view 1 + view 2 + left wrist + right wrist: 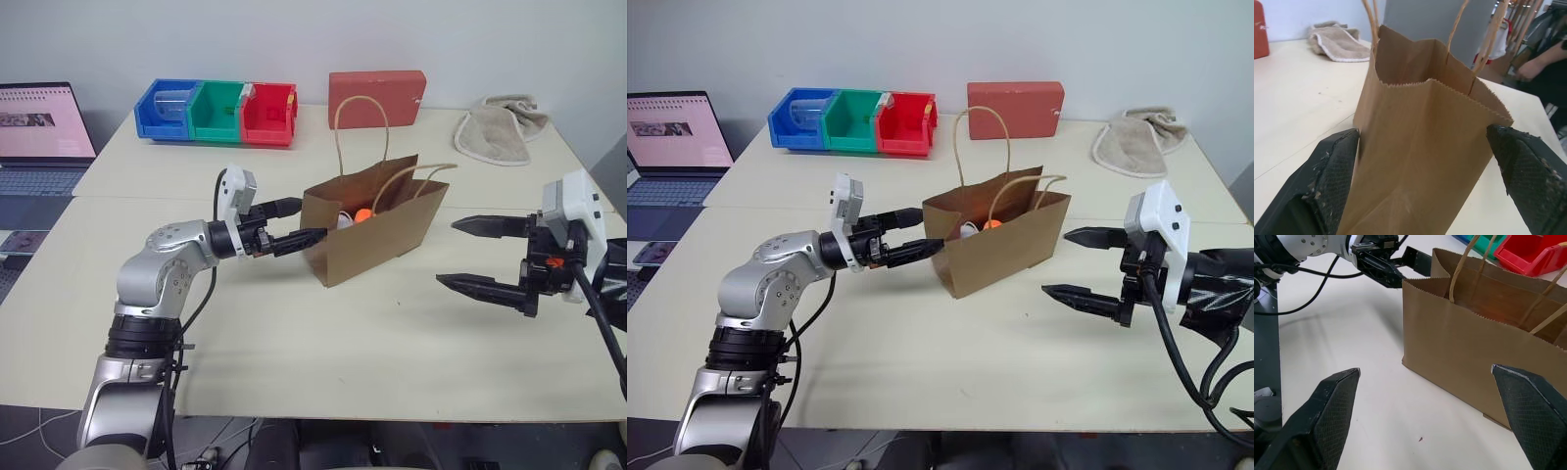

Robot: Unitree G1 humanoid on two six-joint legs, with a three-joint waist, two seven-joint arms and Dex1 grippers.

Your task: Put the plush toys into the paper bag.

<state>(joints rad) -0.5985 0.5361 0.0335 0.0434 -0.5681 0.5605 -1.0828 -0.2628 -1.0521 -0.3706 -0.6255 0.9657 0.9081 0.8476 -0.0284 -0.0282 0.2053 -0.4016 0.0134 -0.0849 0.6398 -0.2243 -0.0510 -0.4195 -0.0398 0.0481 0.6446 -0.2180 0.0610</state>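
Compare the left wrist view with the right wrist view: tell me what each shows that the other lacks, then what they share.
Left wrist view alone: the beige towel on the table behind the bag, the corner of the red box, and a person's arm off to the side.

Right wrist view alone: the red bin, and the left end effector, open, with one finger on either side of the bag's narrow end.

Both: the brown paper bag, standing open with its handles up, and the pale table.

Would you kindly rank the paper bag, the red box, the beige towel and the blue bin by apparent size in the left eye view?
1. paper bag, nearest.
2. red box.
3. beige towel, close to the box; unsure.
4. blue bin.
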